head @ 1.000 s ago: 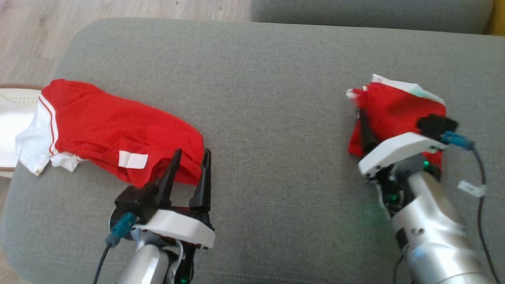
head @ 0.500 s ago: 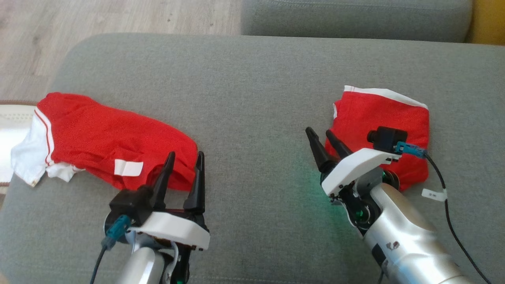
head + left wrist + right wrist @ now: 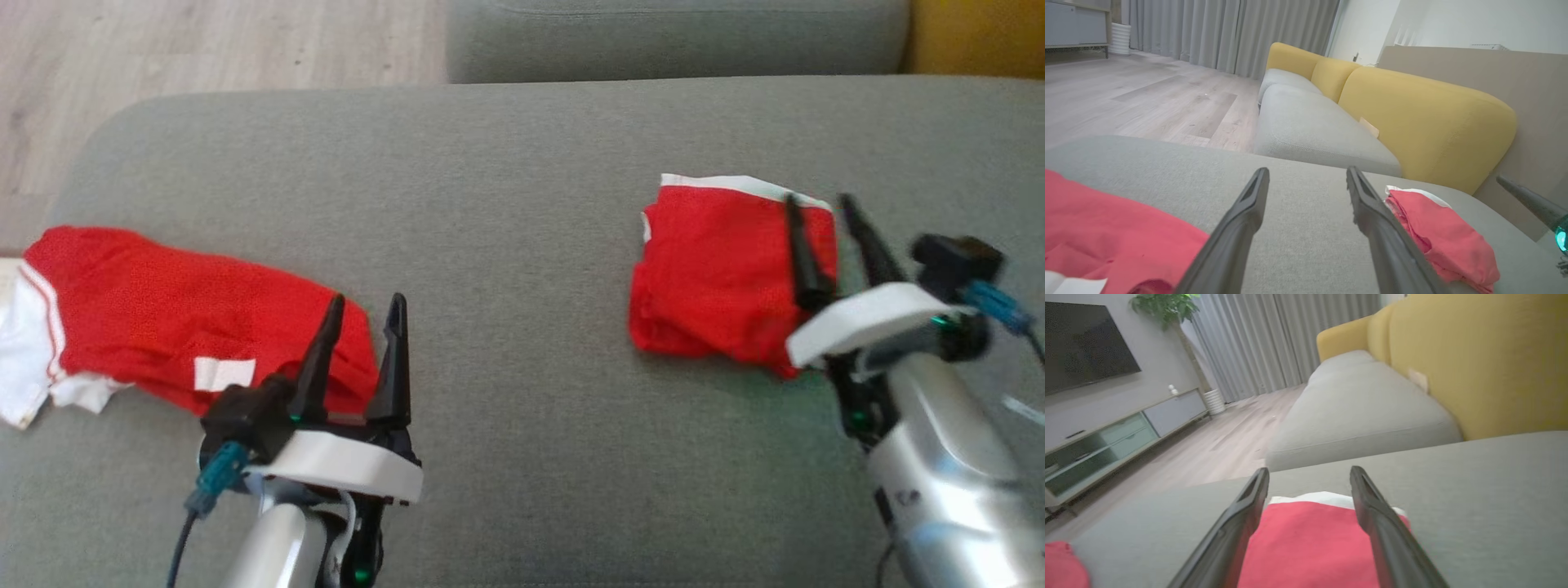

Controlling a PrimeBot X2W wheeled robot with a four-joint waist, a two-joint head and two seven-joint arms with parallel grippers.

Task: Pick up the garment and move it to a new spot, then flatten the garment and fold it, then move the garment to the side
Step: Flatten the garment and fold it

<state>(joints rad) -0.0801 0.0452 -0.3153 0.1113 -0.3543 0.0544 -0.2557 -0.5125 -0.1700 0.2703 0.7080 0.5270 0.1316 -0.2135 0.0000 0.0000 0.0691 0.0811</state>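
A folded red garment (image 3: 718, 278) with a white edge lies flat on the right of the grey cushion (image 3: 506, 204). My right gripper (image 3: 818, 202) hovers open over its right part, nothing between the fingers. The right wrist view shows the garment (image 3: 1306, 543) just under and between the spread fingers of that gripper (image 3: 1309, 471). A second, unfolded red and white garment (image 3: 163, 318) lies at the left. My left gripper (image 3: 366, 302) stands open at its near right end. In the left wrist view, this gripper (image 3: 1307, 171) points between the unfolded garment (image 3: 1106, 228) and the folded one (image 3: 1437, 228).
The cushion's rounded left edge drops to a wood floor (image 3: 163, 49). Behind it lies another grey seat (image 3: 678, 37) with yellow backrests (image 3: 1425, 122). A television (image 3: 1081, 343) and a low cabinet (image 3: 1106, 445) stand across the room.
The right gripper has opened and let go of the folded garment, which now lies flat. It swung from the garment's left side to its right part. The head camera has shifted.
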